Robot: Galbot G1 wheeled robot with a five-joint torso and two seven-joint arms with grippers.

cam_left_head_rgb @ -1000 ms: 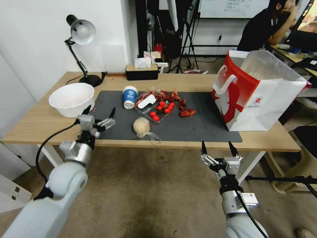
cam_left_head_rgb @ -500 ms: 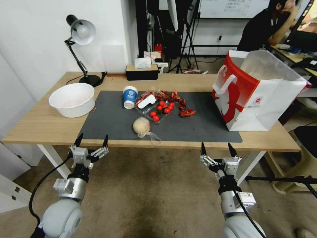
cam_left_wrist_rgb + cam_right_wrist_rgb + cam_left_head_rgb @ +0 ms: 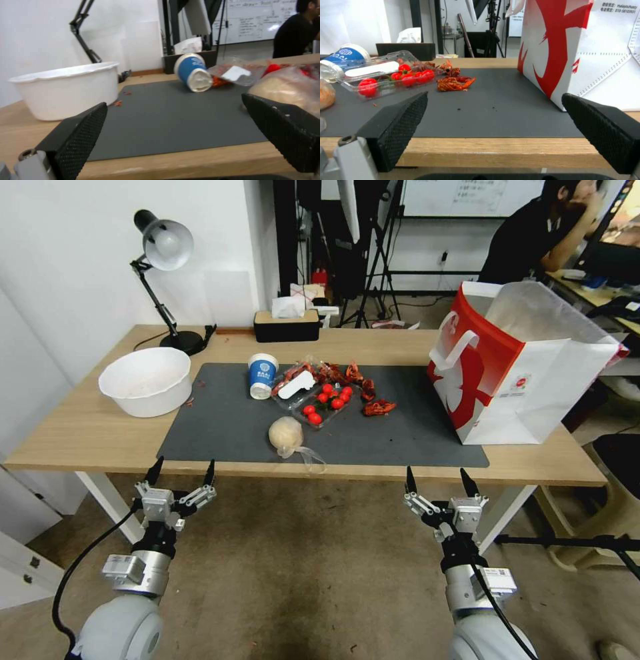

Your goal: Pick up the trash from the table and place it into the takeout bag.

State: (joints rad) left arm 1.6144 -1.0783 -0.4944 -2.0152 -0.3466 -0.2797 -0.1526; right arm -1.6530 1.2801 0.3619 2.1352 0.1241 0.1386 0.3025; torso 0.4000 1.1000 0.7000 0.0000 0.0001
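Both arms off the table, below its front edge: left gripper and right gripper w/ fingers spread, empty. Takeout bag upright at right end.

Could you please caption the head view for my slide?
Both open tools, left tool and right tool, hang before the littered table.

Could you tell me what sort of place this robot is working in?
Probably an office or lab set up for recording: a whiteboard on the back wall, tripod stands on the floor, and a desk lamp on the wooden table.
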